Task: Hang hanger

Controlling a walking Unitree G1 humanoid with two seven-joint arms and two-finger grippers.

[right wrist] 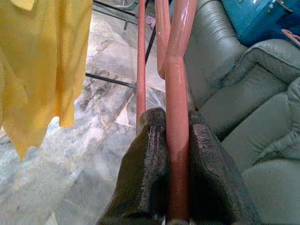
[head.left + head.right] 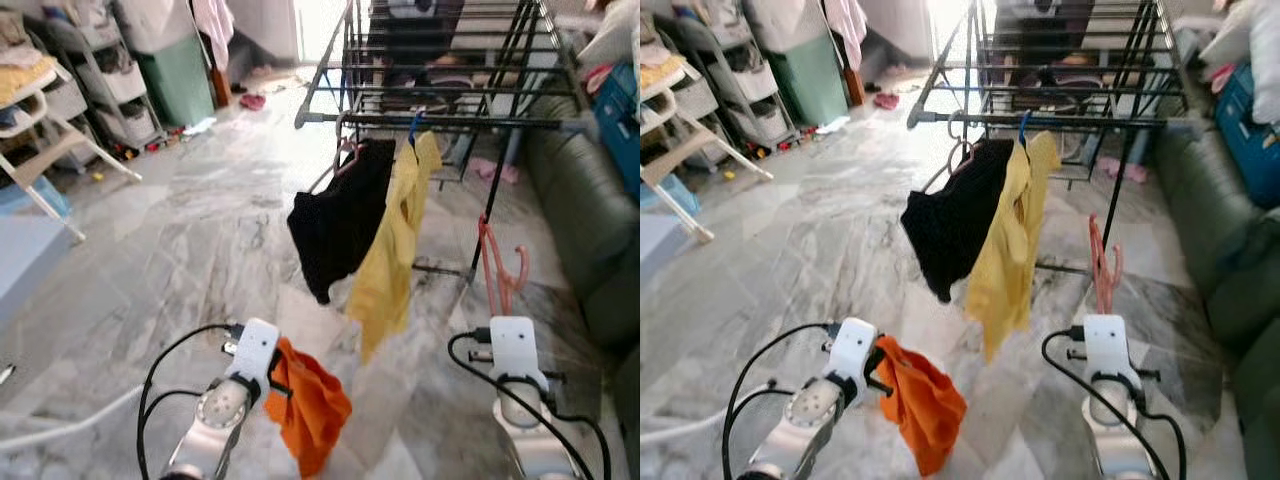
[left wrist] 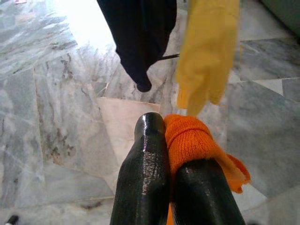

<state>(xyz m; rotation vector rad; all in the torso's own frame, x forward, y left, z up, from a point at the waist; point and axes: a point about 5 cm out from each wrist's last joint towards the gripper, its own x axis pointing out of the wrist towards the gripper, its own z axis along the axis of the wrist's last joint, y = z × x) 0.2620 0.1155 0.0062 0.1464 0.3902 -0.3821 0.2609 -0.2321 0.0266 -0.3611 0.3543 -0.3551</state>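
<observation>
Right gripper (image 1: 176, 140) clamped on red hanger (image 1: 176, 93) (left gripper (image 3: 176, 154) pinching orange cloth (image 3: 192, 138)).

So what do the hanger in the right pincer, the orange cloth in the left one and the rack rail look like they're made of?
Hanger: probably plastic, salmon-red, smooth with a soft sheen, clamped in the right pincer. Orange cloth: knitted fabric, ribbed texture, matte, pinched by the left pincer. Rack rail: looks like dark-coated metal tube, thin and straight; the coating itself is uncertain.
</observation>
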